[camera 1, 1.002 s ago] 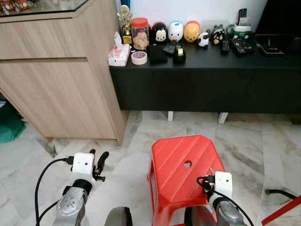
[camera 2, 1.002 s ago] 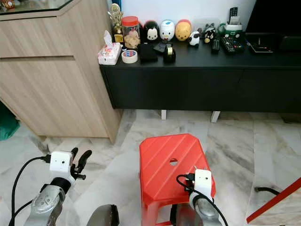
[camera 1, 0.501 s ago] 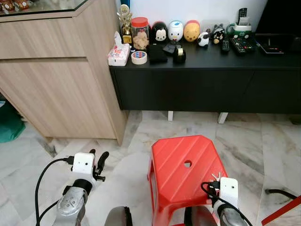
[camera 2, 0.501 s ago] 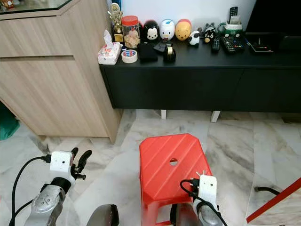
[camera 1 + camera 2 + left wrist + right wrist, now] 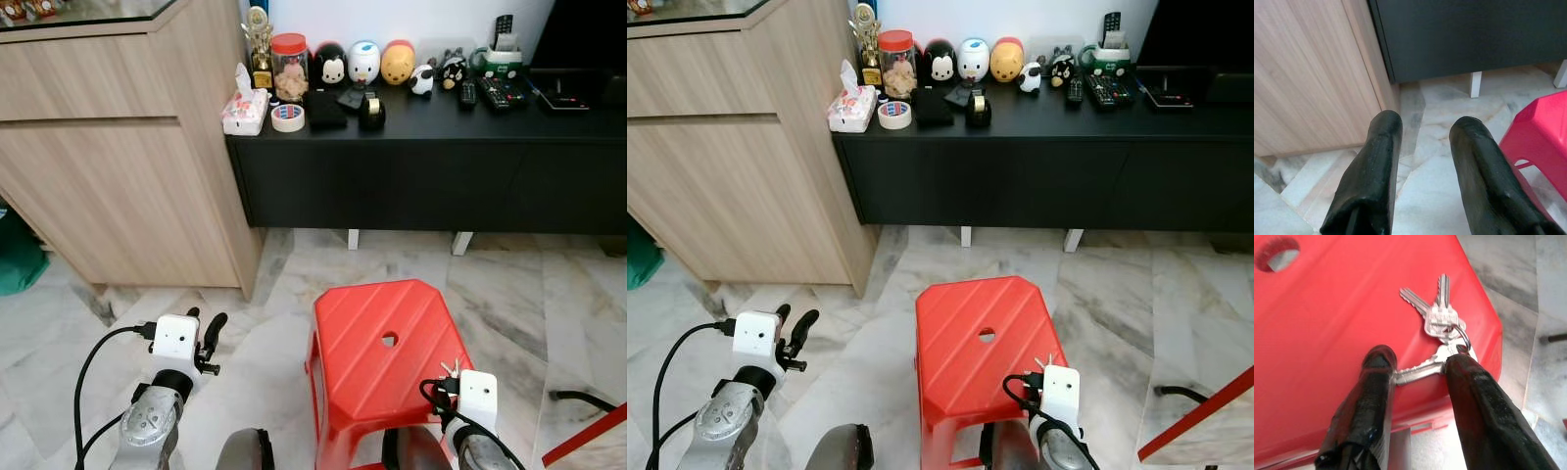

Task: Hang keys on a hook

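A bunch of silver keys [image 5: 1442, 320] on a ring hangs over the near right corner of a red plastic stool [image 5: 377, 343]. My right gripper [image 5: 1420, 363] is shut on the keys: one key blade spans between its two black fingers [image 5: 1376, 382], and the others fan out past the tips. From the head, the keys [image 5: 449, 368] stick up just beside the right wrist's white camera box. My left gripper [image 5: 203, 330] is low at my left side over the floor, open with nothing between its fingers [image 5: 1378, 161].
A long black low cabinet [image 5: 431, 166] stands ahead against the wall, topped with figurines, a jar, tape rolls and remotes. A tall wooden cabinet [image 5: 118, 166] stands on the left. A black furniture leg and a red bar [image 5: 588, 436] lie on the marble floor at right.
My right wrist has drawn back toward me and a little right over the stool's corner, and the keys now show at its fingers. The left arm has not moved.
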